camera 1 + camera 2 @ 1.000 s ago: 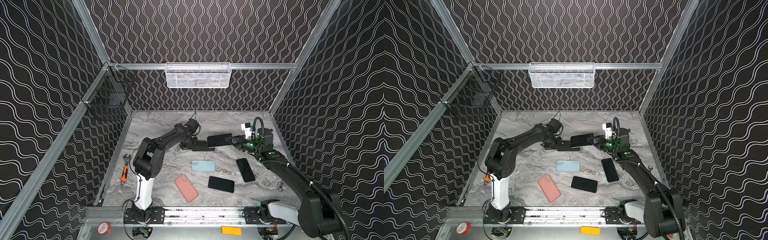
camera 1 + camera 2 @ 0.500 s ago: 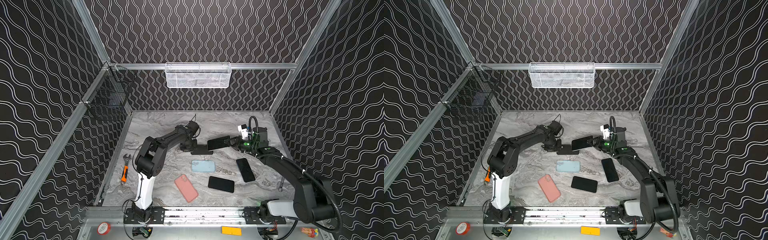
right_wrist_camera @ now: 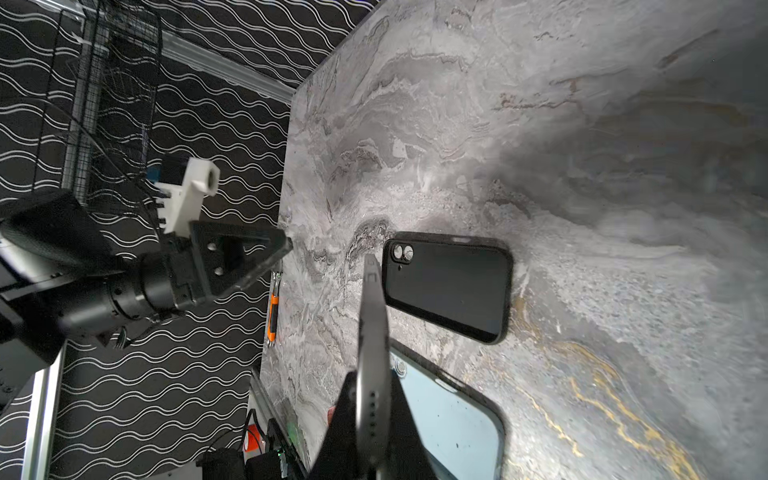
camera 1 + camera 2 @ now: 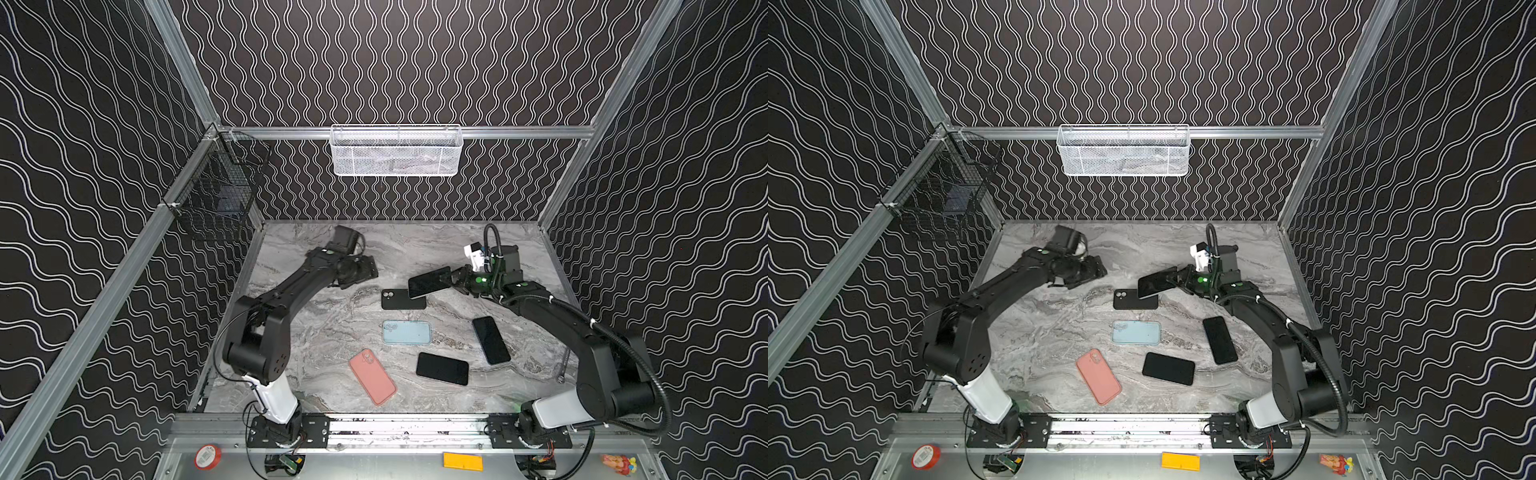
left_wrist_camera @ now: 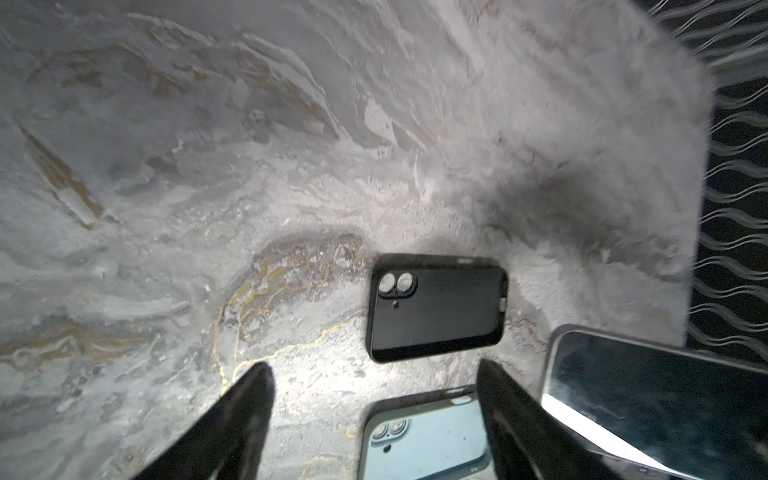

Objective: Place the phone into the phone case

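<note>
A black phone case [image 4: 397,300] [image 4: 1129,300] lies flat on the marble table with its camera holes to the left. It also shows in both wrist views [image 5: 436,307] [image 3: 449,286]. My right gripper [image 4: 455,279] [image 4: 1183,279] [image 3: 372,386] is shut on a dark phone [image 4: 430,281] [image 4: 1156,282] [image 3: 372,328]. The phone is tilted, and in both top views its free end overlaps the case's right end. Whether they touch I cannot tell. My left gripper [image 4: 365,270] [image 4: 1096,270] [image 5: 372,368] stands open and empty, to the left of the case and apart from it.
In front of the black case lie a light blue case [image 4: 406,332], a pink case [image 4: 372,376] and two more black phones [image 4: 442,368] [image 4: 491,340]. A white basket [image 4: 397,151] hangs on the back wall, a black wire basket [image 4: 216,195] at the left. An orange-handled tool [image 3: 272,307] lies by the table's edge.
My left gripper has opened, let go of the black case and drawn back to the left. The case now lies flat on the table. The right gripper has lowered the phone slightly.
</note>
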Robot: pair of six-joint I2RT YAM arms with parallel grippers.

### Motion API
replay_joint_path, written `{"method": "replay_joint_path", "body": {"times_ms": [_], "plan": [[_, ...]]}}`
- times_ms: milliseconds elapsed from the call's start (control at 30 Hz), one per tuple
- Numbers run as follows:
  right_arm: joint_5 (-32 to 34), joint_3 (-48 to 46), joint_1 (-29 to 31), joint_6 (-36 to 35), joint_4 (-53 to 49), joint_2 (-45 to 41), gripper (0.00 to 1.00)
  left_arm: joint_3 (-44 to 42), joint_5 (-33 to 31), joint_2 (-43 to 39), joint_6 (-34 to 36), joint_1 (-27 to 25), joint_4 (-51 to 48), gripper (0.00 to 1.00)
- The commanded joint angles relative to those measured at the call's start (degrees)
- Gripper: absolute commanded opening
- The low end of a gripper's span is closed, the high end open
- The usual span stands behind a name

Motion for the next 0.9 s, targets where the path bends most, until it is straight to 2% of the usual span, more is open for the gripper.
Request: {"method": "replay_joint_path", "body": {"times_ms": [0,100,200,367,500,867], "plan": [[3.2,2.1,2.3,2.5,1.6,2.7,0.0,-3.8,13.4,0.0,-2.3,3.3,12.5,0.92],[5.0,5.6,4.8,4.4,1.0,6.9,0.0,-9.3,19.3,0.2,-6.0,4.8,21.4,0.94],[5.3,8.0,6.6,6.5,0.9,11.0,0.0,-11.7,21.2,0.7,-6.7,4.6,24.0,0.95],[5.5,8.4,7.9,9.0,3.9,13.9,0.0,-13.6,21.9,2.0,-5.0,4.5,22.8,0.95],[5.7,9.5,8.4,8.1,3.7,15.8,0.0,-15.3,23.9,4.0,-7.1,4.1,26.1,0.95],[6.9,8.5,8.4,7.8,6.0,18.9,0.0,-14.0,22.9,7.6,-8.3,-0.2,27.0,0.95]]}}
